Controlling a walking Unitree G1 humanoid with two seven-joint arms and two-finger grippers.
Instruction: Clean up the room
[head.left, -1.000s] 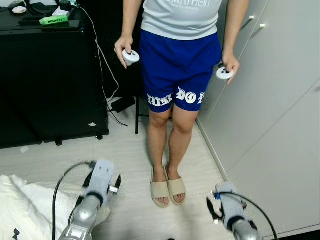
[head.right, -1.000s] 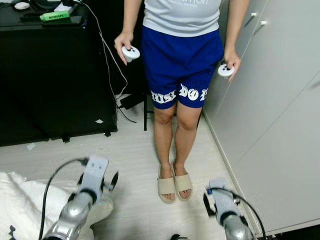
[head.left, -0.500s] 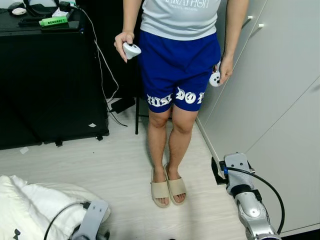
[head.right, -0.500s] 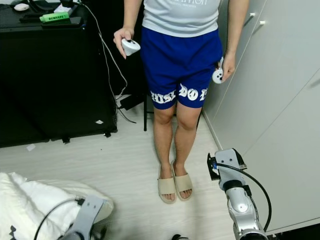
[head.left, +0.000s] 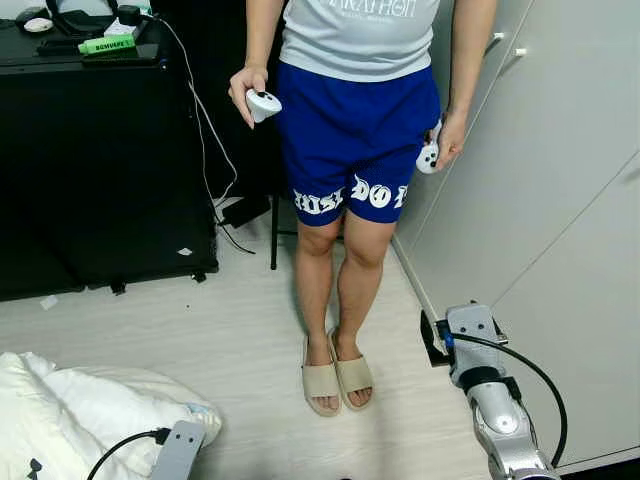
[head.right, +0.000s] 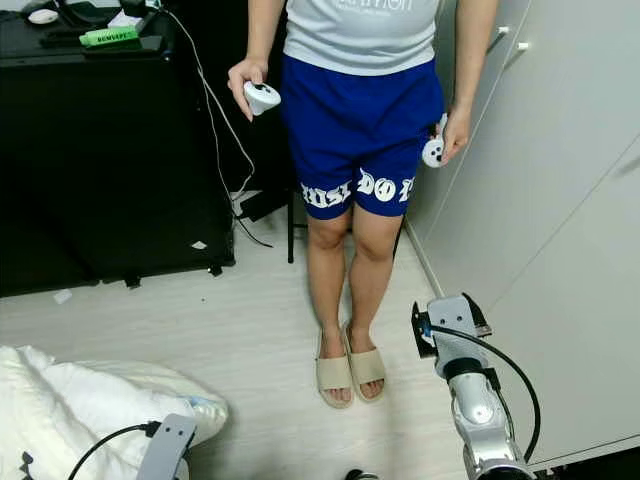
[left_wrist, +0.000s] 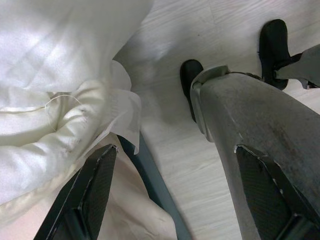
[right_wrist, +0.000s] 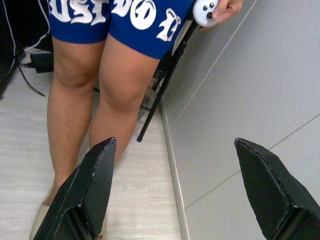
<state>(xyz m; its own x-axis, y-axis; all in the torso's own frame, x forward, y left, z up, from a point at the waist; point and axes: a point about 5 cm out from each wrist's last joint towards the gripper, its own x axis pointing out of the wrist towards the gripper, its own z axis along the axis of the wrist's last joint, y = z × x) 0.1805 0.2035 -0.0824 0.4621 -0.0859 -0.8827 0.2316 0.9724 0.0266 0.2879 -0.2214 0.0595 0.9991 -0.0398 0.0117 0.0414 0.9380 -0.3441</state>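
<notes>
Lying crumpled on a bed at the robot's left is the white bedding (head.left: 70, 415), a puffy heap of quilt or duvet with a thinner sheet edge folded over it; for tidying this room it looks like the thing to pick up. It should be light for its bulk, soft and wholly limp, so it will sag, trail and slide out of a shallow pinch. The best hold is probably a deep bite on a thick gathered fold near the heap's edge, not the thin flat sheet, and two holds well apart would keep it off the floor.

Just beside that heap hangs the left end effector (left_wrist: 175, 200), low at the robot's side, its two black fingers (left_wrist: 92, 190) spread wide and holding nothing; the bedding's folds lie close past one fingertip, and the robot's own grey leg and black foot stand on the pale wood floor (head.left: 230, 320) past the other.

Further back on the left stands a black counter (head.left: 100, 160) carrying a green box (head.left: 108, 44) and cables.

In the middle a person (head.left: 355, 150) in blue shorts and beige slippers (head.left: 337, 378) faces the robot, a white controller (head.left: 262, 104) in each hand.

On the right, the right end effector (right_wrist: 175, 200) is raised beside the white wardrobe (head.left: 560, 200), fingers likewise spread and empty, pointing toward the person's knees.
</notes>
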